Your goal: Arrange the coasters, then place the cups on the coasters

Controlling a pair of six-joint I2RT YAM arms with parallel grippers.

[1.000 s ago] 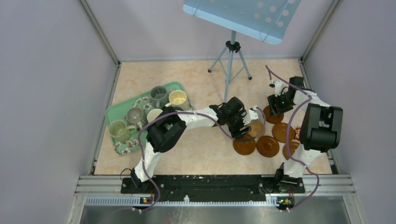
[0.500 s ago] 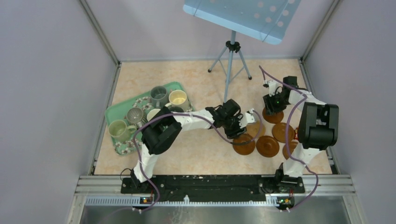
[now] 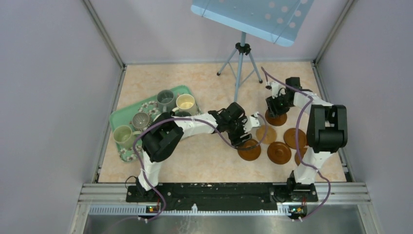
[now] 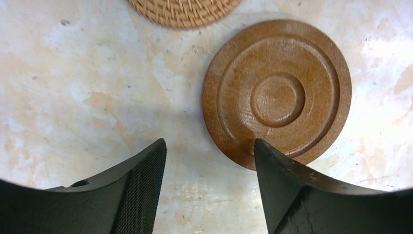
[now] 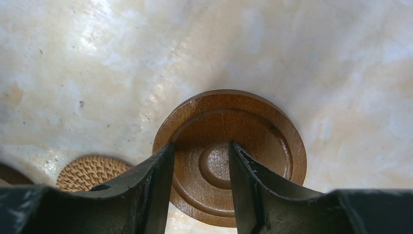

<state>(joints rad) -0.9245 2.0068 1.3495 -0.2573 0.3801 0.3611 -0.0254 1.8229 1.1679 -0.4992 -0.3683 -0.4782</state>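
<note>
Plain grey walls (image 3: 53, 97) box in a mottled cream bench (image 3: 195, 165), with a tripod (image 3: 241, 73) carrying a blue panel (image 3: 253, 17) at top centre. The cups (image 3: 165, 100) sit on a green tray (image 3: 116, 118) at centre left; the coasters (image 3: 279, 152) lie scattered at centre right, by a woven mat (image 4: 182, 9). The left gripper (image 4: 209, 144) holds its jaws open and empty over one coaster's edge, while the right gripper (image 5: 200, 145) straddles another, jaws part-way apart, and I cannot tell whether they grip it.

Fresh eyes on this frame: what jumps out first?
Brown coasters lie spread at the right of the table, with the left gripper open at the edge of one and the right gripper over another farther back. At left, the mugs wait on a green tray. A blue perforated board on a tripod looms at the back.
</note>
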